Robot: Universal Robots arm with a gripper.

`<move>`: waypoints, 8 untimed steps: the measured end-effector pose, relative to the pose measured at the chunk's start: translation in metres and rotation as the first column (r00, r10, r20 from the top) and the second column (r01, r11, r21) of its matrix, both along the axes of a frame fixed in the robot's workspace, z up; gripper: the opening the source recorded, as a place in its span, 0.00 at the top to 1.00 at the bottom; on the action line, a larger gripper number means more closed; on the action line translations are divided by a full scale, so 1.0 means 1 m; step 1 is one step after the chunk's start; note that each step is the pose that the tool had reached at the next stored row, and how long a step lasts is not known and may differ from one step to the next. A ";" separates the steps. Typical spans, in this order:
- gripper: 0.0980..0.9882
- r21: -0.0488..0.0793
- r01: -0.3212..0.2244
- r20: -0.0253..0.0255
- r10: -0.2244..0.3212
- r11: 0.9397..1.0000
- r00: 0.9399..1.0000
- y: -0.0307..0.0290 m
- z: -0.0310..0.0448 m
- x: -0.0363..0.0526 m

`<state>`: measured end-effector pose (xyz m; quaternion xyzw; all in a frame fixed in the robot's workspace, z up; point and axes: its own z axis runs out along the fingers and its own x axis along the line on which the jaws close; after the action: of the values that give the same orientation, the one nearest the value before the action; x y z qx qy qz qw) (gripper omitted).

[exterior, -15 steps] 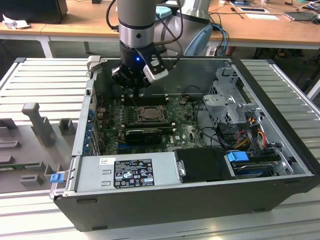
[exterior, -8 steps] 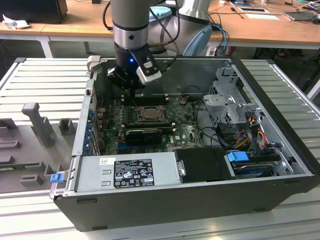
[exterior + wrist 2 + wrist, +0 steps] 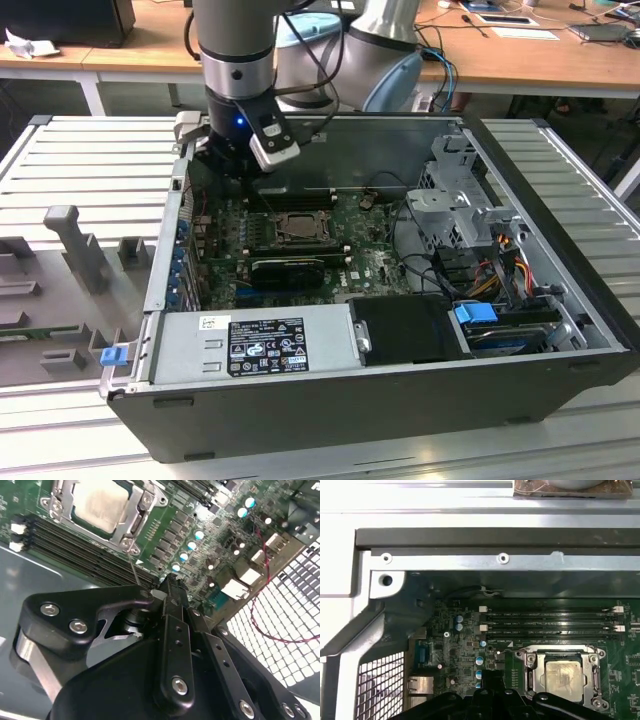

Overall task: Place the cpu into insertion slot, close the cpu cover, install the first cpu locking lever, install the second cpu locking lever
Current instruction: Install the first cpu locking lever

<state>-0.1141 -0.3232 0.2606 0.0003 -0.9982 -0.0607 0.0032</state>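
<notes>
The cpu lies tan-silver face up in the insertion slot on the green board; it also appears in the first wrist view. The cpu cover lies flat around it as a metal frame, seen too in the first wrist view. A thin wire locking lever runs from the socket's corner to my gripper. The black fingers are shut together at the lever's end; I cannot tell whether they pinch it. In the exterior view the gripper hangs over the case's rear corner on the exterior view's left.
Black memory slots run beside the socket. The case wall and a perforated rear panel stand close to the gripper. A power supply and a drive cage fill the near side and the exterior view's right.
</notes>
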 end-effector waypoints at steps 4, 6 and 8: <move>0.99 0.002 0.000 0.000 0.000 1.000 1.000 0.0031 -0.0005 -0.0038; 0.99 0.003 0.000 0.000 0.000 1.000 1.000 0.0060 -0.0013 -0.0038; 0.99 0.003 0.000 0.000 0.000 1.000 1.000 0.0087 -0.0024 -0.0038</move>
<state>-0.1179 -0.3145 0.2582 0.0002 -0.9981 -0.0623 0.0033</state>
